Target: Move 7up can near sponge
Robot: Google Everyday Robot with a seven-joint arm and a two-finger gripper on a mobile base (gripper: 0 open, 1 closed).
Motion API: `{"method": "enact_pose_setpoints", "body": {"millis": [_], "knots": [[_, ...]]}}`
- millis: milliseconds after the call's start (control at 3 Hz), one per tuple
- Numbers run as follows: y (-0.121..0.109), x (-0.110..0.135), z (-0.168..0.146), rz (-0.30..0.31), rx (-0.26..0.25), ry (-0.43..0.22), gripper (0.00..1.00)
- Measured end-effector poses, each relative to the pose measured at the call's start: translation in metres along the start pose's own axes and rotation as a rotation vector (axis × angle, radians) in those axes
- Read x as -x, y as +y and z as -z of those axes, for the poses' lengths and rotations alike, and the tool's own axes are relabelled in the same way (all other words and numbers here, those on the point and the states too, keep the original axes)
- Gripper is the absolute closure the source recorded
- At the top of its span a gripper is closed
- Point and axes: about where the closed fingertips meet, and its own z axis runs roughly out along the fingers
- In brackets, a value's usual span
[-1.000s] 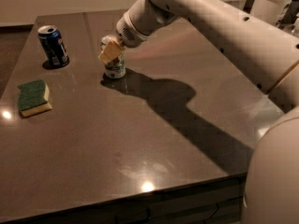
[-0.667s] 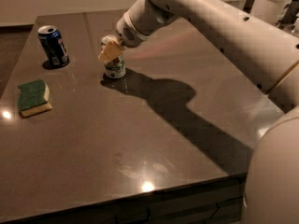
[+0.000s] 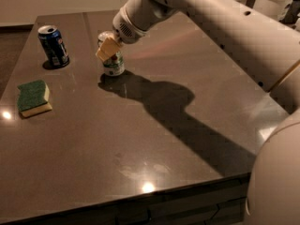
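Note:
The 7up can is held upright just above the dark table, toward the back left. It is white and silver with a green band at its base. My gripper is at the can's upper part, reaching in from the right and covering much of its top. The sponge, green on top with a yellow base, lies flat near the table's left edge, well to the front left of the can and apart from it.
A dark blue can stands upright at the back left, left of the 7up can. My white arm spans the back right and casts a long shadow across the table. The table's front edge runs along the bottom.

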Motion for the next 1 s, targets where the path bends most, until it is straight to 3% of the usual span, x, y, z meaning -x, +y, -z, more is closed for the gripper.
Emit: {"method": "enact_pose_setpoints", "body": {"millis": [333,1000], "knots": [[0.019,0.02,0.002,0.049,0.023,-0.006,1.0],[0.047,0.028,-0.026,0.081,0.113,-0.001,1.0]]}}
